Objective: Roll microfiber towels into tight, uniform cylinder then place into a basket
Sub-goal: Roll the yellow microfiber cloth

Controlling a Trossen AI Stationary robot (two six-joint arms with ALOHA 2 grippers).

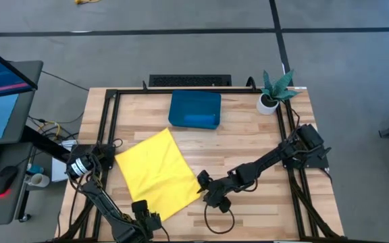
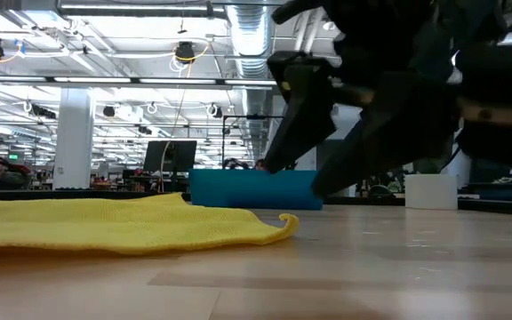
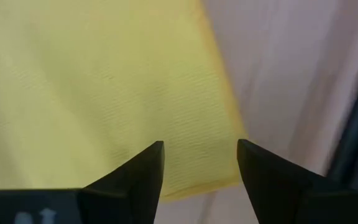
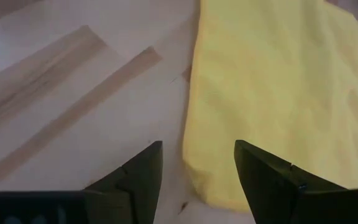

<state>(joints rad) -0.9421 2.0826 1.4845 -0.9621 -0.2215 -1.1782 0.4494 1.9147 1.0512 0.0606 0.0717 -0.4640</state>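
Now the yellow towel [image 1: 158, 173] lies flat and spread out like a diamond on the counter [image 1: 248, 145], close to the near edge and a bit toward the left side. It is not rolled yet, so the job looks like it is just starting.

Left end effector [image 1: 146, 217] sits at the towel's near corner, by the near edge of the counter. Its fingers are apart, one on each side of the corner, and they hold nothing. Right end effector [image 1: 204, 189] sits at the towel's right corner, near the middle of the counter. Its fingers are apart too, and empty.

To roll well, I think both should pinch one edge at the same time, lift it only a little, and turn it over evenly. If one side goes faster, the roll may come out crooked. The cloth is soft, so a loose first turn could make a fat, floppy roll.

Farther back, the basket [image 1: 194, 109] waits by the far edge, almost touching the towel's far corner. A blue towel [image 1: 199, 120] seems to lie inside it already. A plant [image 1: 273, 91] stands at the far right corner.

Count: two towels, one basket, one plant, two end effectors.
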